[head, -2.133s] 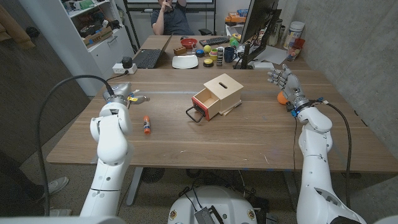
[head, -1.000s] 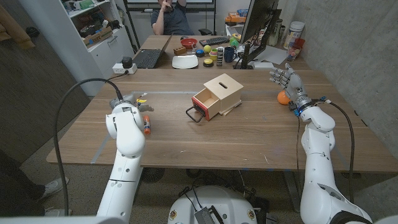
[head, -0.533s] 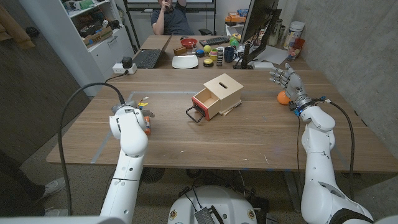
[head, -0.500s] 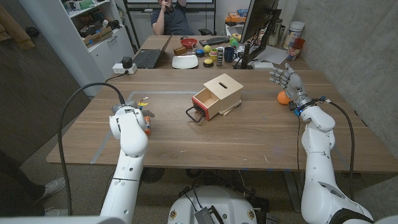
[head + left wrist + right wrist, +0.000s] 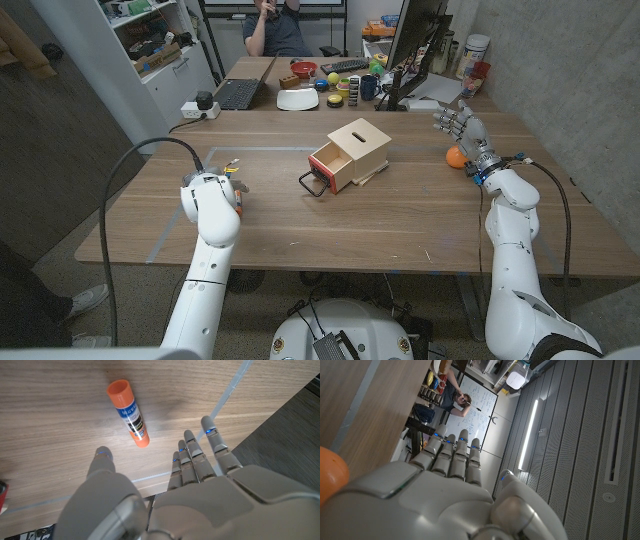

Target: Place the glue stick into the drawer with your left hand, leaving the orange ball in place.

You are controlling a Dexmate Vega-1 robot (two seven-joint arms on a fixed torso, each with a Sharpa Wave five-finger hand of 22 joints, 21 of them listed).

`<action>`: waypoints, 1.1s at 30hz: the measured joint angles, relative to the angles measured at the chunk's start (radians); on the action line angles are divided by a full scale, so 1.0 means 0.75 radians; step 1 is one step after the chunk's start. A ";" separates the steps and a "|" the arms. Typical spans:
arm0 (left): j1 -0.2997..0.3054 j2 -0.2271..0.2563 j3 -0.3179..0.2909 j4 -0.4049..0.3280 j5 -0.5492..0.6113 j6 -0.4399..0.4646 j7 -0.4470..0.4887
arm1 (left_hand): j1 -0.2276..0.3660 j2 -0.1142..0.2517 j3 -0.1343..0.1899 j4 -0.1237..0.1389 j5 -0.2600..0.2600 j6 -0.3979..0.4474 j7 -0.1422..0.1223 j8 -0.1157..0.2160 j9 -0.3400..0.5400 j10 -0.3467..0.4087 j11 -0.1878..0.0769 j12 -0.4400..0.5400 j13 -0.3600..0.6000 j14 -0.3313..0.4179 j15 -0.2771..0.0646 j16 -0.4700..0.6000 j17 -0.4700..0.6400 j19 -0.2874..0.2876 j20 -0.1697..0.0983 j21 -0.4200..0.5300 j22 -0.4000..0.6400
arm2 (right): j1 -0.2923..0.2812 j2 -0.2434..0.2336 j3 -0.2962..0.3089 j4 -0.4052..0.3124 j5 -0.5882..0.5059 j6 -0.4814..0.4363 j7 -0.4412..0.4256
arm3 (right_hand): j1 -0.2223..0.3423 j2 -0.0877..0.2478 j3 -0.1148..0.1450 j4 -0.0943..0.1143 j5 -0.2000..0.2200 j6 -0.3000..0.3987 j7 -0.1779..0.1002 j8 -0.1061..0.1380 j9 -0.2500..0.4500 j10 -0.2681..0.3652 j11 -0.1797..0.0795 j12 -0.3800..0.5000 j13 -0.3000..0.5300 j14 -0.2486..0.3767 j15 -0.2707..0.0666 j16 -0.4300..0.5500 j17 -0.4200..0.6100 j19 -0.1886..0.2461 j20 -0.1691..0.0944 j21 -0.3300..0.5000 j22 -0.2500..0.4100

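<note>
- The orange-capped glue stick (image 5: 128, 412) lies on the wooden desk (image 5: 400, 220) just beyond my left hand (image 5: 200, 485); its blue-and-white label carries print too small to read.
- My left fingers (image 5: 192, 452) are spread, holding nothing.
- My right hand (image 5: 458, 125) stands open beside the orange ball (image 5: 455, 157).
- The pale wooden box (image 5: 352, 150) has its red drawer (image 5: 328, 163) pulled out.
- Behind the desk a person (image 5: 275, 30) sits by a laptop (image 5: 238, 94).
</note>
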 measured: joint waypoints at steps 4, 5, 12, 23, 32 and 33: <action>-0.015 0.008 0.007 0.033 -0.013 0.015 -0.002 | 0.000 0.000 -0.008 0.000 0.000 0.000 0.000 0.000 0.000 0.000 0.000 0.000 0.000 0.000 0.000 0.000 0.000 0.000 0.000 -0.005 0.000 | 0.001 -0.003 0.000 0.002 0.003 0.006 0.005 | 0.000 0.000 0.000 0.000 0.000 0.000 0.000 0.000 0.000 0.000 0.000 0.000 0.000 0.000 0.000 0.000 0.000 0.000 0.000 0.000 0.000; -0.017 0.009 0.009 0.039 -0.013 0.015 -0.002 | 0.000 0.000 -0.009 -0.002 0.000 0.000 0.000 0.000 0.000 0.000 0.000 0.000 0.000 0.000 0.000 0.000 0.000 0.000 0.000 -0.005 0.000 | 0.001 -0.003 0.000 0.002 0.004 0.008 0.006 | 0.000 0.000 0.000 0.000 0.000 0.000 0.000 0.000 0.000 0.000 0.000 0.000 0.000 0.000 0.000 0.000 0.000 0.000 0.000 0.000 0.000; -0.032 0.021 0.023 0.081 -0.045 0.037 -0.002 | 0.007 0.007 -0.009 -0.002 0.000 0.005 -0.005 0.000 0.000 0.000 0.000 0.000 0.000 0.007 -0.007 0.000 0.000 0.007 0.007 -0.010 0.000 | 0.004 -0.007 -0.002 0.006 0.011 0.020 0.013 | 0.000 0.000 -0.005 0.005 0.005 0.000 0.000 0.000 0.000 0.000 0.000 0.000 0.000 0.000 0.000 0.000 0.000 0.000 0.000 0.000 0.000; -0.056 0.052 0.049 0.126 -0.062 0.066 0.004 | 0.032 0.032 -0.026 0.004 0.009 0.092 0.004 0.016 0.000 0.098 -0.031 0.010 0.000 0.091 -0.029 0.014 0.000 0.068 -0.006 -0.010 0.002 | 0.011 -0.010 -0.004 0.022 0.012 0.037 0.010 | 0.000 0.000 -0.011 0.000 0.005 0.000 0.000 0.000 0.000 0.000 0.000 0.000 0.000 0.000 0.000 0.000 0.000 0.000 0.000 0.000 0.000; -0.077 0.067 0.064 0.153 -0.069 0.081 0.004 | 0.078 0.063 -0.037 0.015 0.021 0.223 -0.015 0.028 0.000 0.263 -0.075 0.040 0.000 0.265 -0.045 0.054 0.000 0.190 -0.046 -0.010 0.003 | 0.022 -0.013 -0.005 0.045 0.012 0.053 0.004 | 0.000 0.000 -0.011 0.000 0.005 0.000 0.000 0.000 0.000 0.000 0.000 0.000 0.000 0.000 0.000 0.000 0.000 0.000 0.000 -0.009 -0.003; -0.079 0.068 0.065 0.156 -0.073 0.089 0.004 | 0.084 0.070 -0.037 0.015 0.021 0.240 -0.017 0.034 0.000 0.287 -0.081 0.041 0.000 0.289 -0.047 0.059 0.000 0.212 -0.054 -0.006 0.003 | 0.028 -0.015 -0.005 0.057 0.012 0.055 0.003 | 0.000 0.000 -0.011 0.000 0.005 0.000 0.000 0.000 0.000 0.000 0.000 0.000 0.000 0.000 0.000 0.000 0.000 0.000 0.000 -0.009 -0.003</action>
